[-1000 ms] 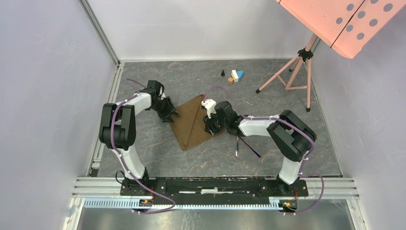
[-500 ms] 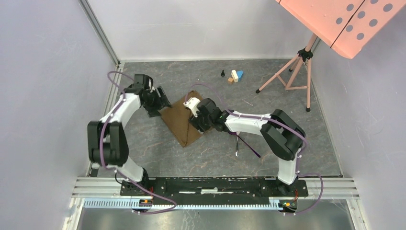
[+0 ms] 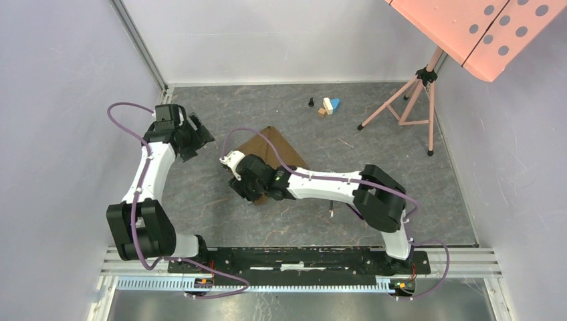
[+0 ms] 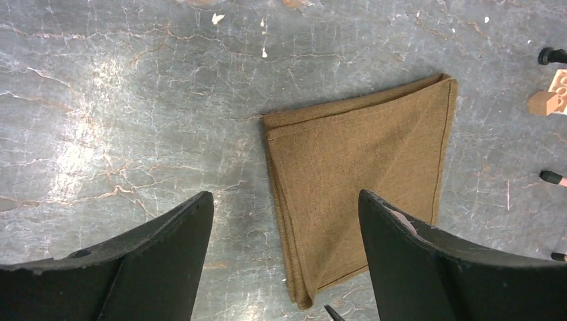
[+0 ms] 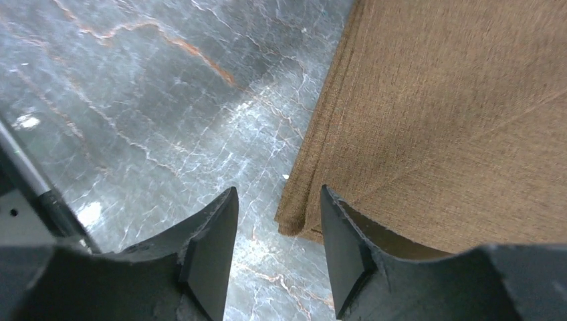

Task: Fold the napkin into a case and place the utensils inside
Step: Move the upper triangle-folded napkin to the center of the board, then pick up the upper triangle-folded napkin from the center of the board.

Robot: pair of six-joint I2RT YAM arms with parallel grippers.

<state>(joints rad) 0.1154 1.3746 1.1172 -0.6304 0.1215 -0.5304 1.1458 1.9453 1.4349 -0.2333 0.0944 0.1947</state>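
The brown napkin lies folded flat in a layered rectangle in the middle of the floor, with its near part under my right arm. My left gripper hangs open to the napkin's left and touches nothing. In the left wrist view the napkin lies below the wide-apart jaws of the left gripper. My right gripper stands open at the napkin's folded corner, one finger over the cloth, the other over bare floor. A sliver of the utensils shows beneath the right forearm; the rest is hidden.
Small toy blocks and a little black piece sit at the back. A pink tripod stand stands at the back right. Walls close in the left, back and right sides. The blocks also show at the left wrist view's right edge.
My left gripper let go, opened wide and drew back to the left. My right gripper swept left across the napkin to its near corner. The cloth now lies a little farther left and back.
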